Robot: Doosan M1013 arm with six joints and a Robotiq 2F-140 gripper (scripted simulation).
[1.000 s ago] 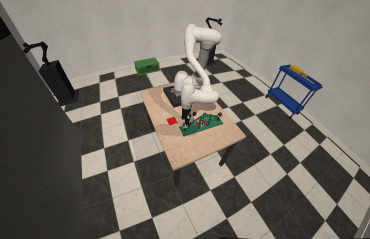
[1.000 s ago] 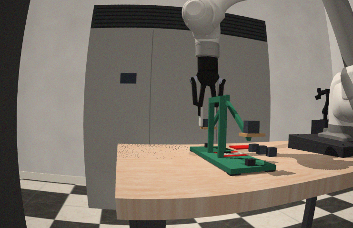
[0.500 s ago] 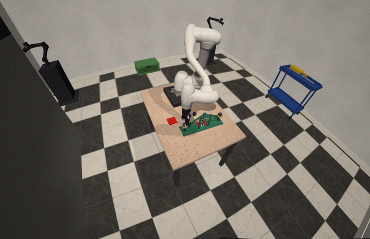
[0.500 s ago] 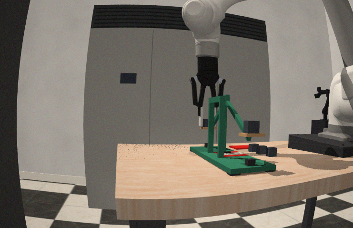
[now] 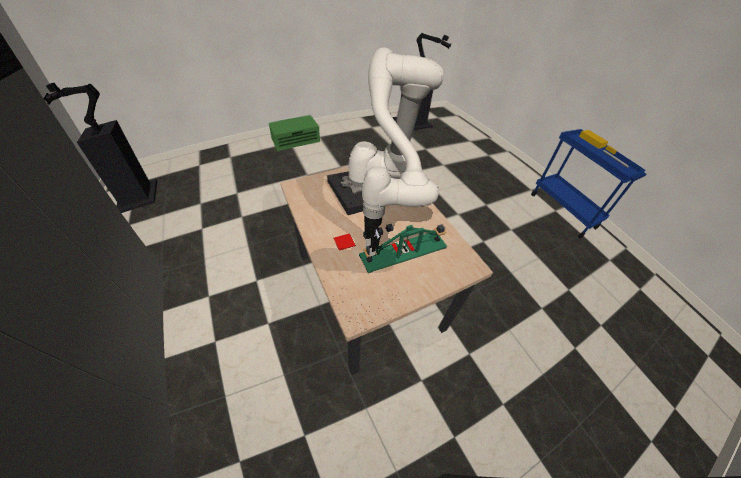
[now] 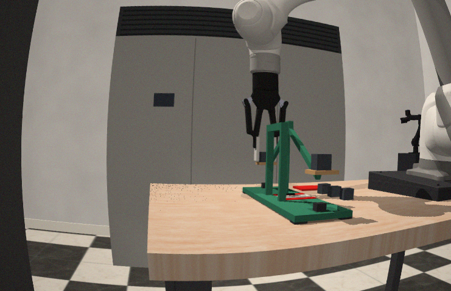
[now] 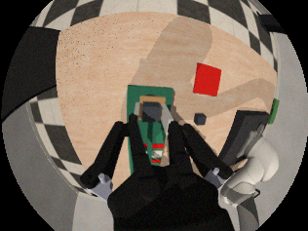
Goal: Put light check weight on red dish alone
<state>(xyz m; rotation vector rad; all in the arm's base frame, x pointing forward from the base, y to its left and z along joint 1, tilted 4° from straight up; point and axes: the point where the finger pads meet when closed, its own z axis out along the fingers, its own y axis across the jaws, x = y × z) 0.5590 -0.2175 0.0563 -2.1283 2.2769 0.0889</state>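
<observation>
The green rocker balance (image 6: pixel 283 171) stands on the wooden table. Each tan pan carries one dark cube weight: one weight on the near pan (image 6: pixel 321 161) and another weight on the far pan (image 6: pixel 262 156). My gripper (image 6: pixel 263 154) hangs straight down over the far pan, partly open, its fingers on either side of that weight; I see no squeeze on it. In the wrist view the gripper (image 7: pixel 153 123) frames the same weight (image 7: pixel 152 111). The flat red dish (image 5: pixel 344 241) lies right side up and empty beside the balance, also in the wrist view (image 7: pixel 208 80). The pointer's reading is too small to tell.
Three loose dark weights (image 6: pixel 334 190) sit in a row on the table by the dish, and a small dark stop block sits at each end of the balance's green base. The robot's black base plate (image 6: pixel 411 185) is at the table's back. The balance frame stands close to my fingers.
</observation>
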